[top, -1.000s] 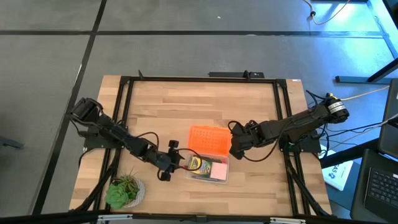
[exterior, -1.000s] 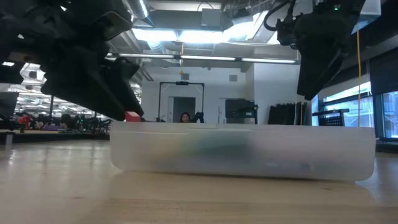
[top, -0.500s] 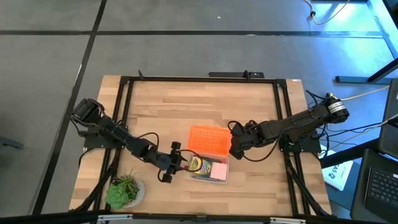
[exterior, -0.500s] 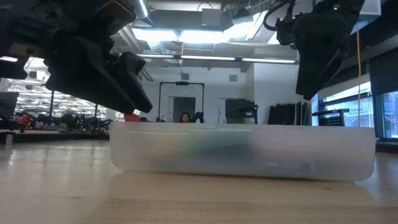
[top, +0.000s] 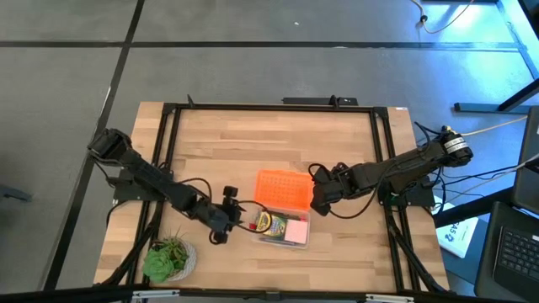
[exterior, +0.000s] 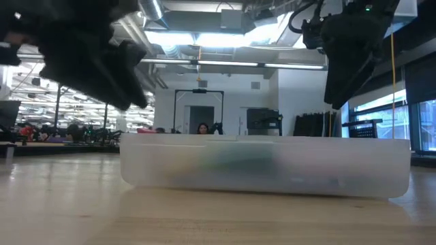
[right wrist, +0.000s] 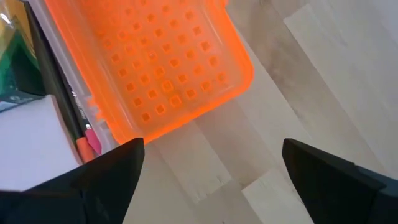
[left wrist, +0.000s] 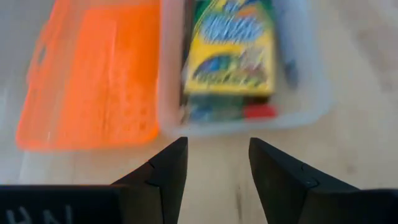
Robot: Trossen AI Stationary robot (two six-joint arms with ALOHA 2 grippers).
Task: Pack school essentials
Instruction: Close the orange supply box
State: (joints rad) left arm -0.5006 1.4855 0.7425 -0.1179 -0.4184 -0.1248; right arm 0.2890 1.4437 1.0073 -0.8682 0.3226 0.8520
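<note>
A clear case [top: 283,241] lies on the table with its orange lid [top: 282,189] folded open flat on the far side. Inside lie a yellow-green crayon box [left wrist: 230,50], a pink note pad [top: 296,231], a small red eraser [left wrist: 258,112] at the case's left end and a pencil [right wrist: 69,109] along the lid side. My left gripper [left wrist: 217,146] hangs open just left of the case, raised above the table [top: 226,220], with nothing between its fingers. My right gripper [right wrist: 211,149] hovers wide open above the lid's right edge [top: 318,200].
A small green potted plant [top: 168,259] stands near the front left corner, close to my left arm. Bare wood lies along the table's far side [top: 269,135] and at the front right. A black frame [top: 381,168] runs around the table.
My left gripper has risen, its fingers staying apart. The case has not moved, but the red eraser has sunk lower.
</note>
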